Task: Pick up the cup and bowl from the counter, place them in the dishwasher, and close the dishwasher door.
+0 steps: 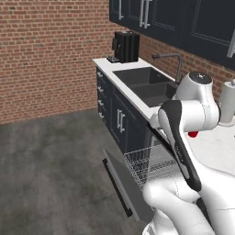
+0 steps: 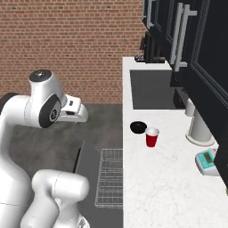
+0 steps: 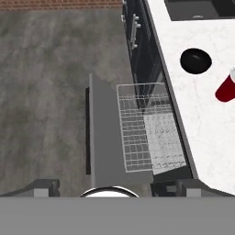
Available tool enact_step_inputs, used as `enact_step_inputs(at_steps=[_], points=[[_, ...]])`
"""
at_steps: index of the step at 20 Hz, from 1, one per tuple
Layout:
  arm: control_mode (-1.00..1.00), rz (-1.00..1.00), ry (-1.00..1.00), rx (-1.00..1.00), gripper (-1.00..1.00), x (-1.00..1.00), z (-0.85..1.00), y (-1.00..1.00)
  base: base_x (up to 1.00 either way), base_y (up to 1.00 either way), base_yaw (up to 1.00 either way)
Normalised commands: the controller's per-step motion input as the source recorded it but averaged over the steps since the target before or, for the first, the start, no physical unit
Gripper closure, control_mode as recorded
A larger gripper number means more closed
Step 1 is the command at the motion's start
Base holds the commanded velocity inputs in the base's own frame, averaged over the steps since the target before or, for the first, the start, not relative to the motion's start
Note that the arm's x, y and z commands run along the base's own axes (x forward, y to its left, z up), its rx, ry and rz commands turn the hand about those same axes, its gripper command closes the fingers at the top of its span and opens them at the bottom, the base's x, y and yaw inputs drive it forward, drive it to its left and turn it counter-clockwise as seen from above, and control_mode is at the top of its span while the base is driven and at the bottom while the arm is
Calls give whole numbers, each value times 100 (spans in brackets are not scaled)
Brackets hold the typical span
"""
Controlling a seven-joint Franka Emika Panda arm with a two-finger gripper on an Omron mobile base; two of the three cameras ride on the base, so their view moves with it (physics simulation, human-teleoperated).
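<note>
Landmark = dishwasher (image 2: 109,180), door partway down, rack out.

Cup (image 2: 152,136) and bowl (image 2: 138,127) both sit on the counter (image 2: 164,187), just beyond the dishwasher toward the sink (image 2: 151,89), a bit in from the counter edge. Bowl nearer the sink, cup just beside it, apart or touching: can't tell. Neither is loaded yet, so prob. step one, nothing picked.

Dishwasher door (image 3: 103,133) slants partway down, handle along its outer edge; wire rack (image 3: 144,133) is pulled out over it, empty, ready to take both items from above.

End effector (image 2: 75,111) hangs high over the door/rack, off the counter side, w/ the hand cam looking down at a slant. Nothing seems held; how wide the fingers stand: can't tell.
</note>
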Motion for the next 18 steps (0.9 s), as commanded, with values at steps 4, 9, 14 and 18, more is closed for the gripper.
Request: enact_step_inputs(at_steps=[4,9,14,18], points=[[-100,-3,0,0,-100,15,-3,-14,0,0,0],[-100,0,3,0,-100,32,-13,-63,0,0,0],[-100,0,1,0,-100,34,-17,-76,0,0,0],[-100,0,6,-5,-100,48,-25,-53,0,0,0]])
